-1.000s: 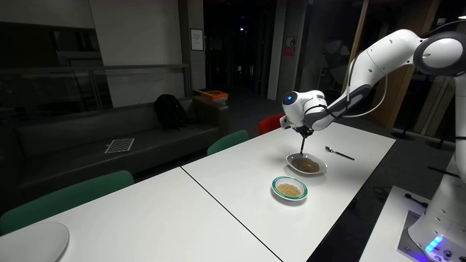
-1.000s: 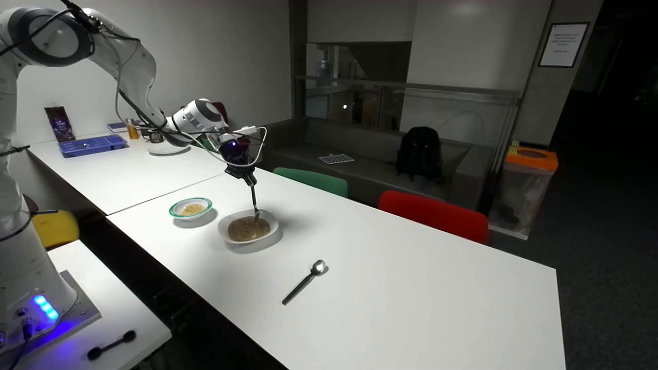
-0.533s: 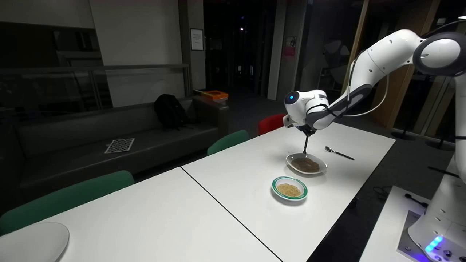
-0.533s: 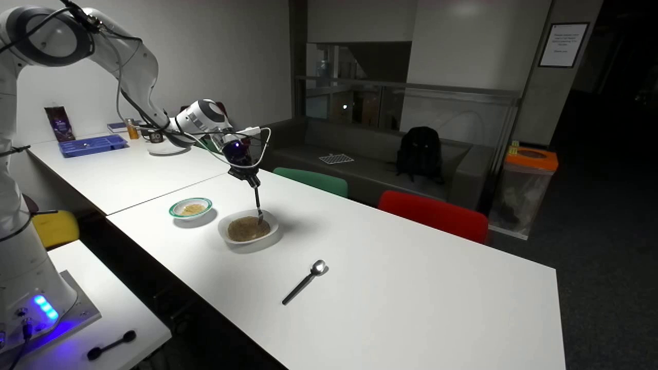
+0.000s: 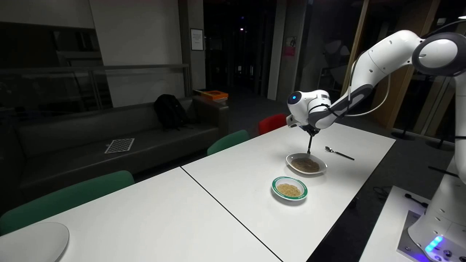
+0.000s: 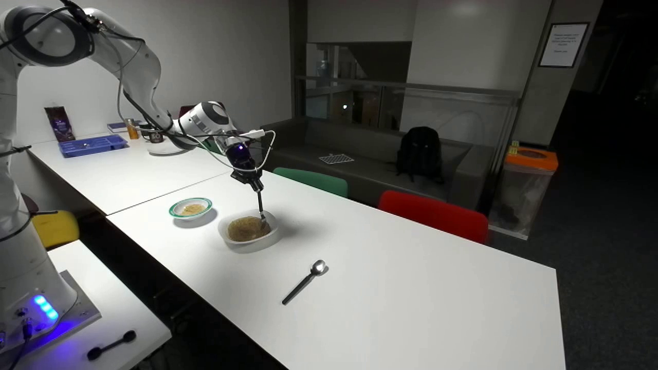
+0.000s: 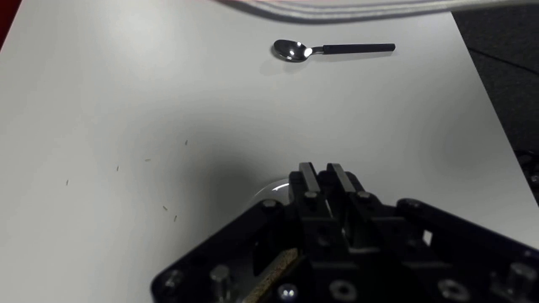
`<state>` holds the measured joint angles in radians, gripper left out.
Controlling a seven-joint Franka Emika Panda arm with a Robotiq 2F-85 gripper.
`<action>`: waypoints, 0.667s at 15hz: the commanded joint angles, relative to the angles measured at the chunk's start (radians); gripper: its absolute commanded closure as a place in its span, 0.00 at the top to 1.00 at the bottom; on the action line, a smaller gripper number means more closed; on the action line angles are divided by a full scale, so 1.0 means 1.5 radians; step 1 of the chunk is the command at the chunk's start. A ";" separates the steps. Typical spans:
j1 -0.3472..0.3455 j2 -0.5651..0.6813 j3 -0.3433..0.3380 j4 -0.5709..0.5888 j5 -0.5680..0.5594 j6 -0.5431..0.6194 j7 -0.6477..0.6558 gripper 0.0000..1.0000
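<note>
Standing close together, the fingers (image 7: 309,179) hold the dark-handled utensil (image 6: 260,201), which points downward, nearly upright, at the white dish (image 6: 222,227), left of centre in an exterior view. This dish contains brown grains (image 6: 247,229). At its upper left sits the green-rimmed bowl (image 6: 175,209), and one spoon (image 6: 305,281) lies on the counter (image 6: 411,288) at the lower middle.

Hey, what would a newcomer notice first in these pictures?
Likely the white robot arm stretched over the table, its fingers closed on a dark-handled utensil at the rim of a white bowl of brown contents. Next come the green-rimmed bowl beside it and a spoon lying apart on the table.
</note>
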<state>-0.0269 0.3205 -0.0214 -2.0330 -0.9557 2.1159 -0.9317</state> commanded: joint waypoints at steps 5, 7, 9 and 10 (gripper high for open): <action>-0.012 -0.006 -0.001 -0.016 -0.009 -0.005 -0.004 0.03; -0.011 -0.002 0.000 -0.015 -0.008 -0.005 -0.004 0.03; -0.010 -0.001 0.001 -0.015 -0.007 -0.005 -0.004 0.03; -0.010 0.000 0.002 -0.014 -0.006 -0.004 -0.004 0.03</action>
<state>-0.0324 0.3319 -0.0284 -2.0456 -0.9557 2.1160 -0.9317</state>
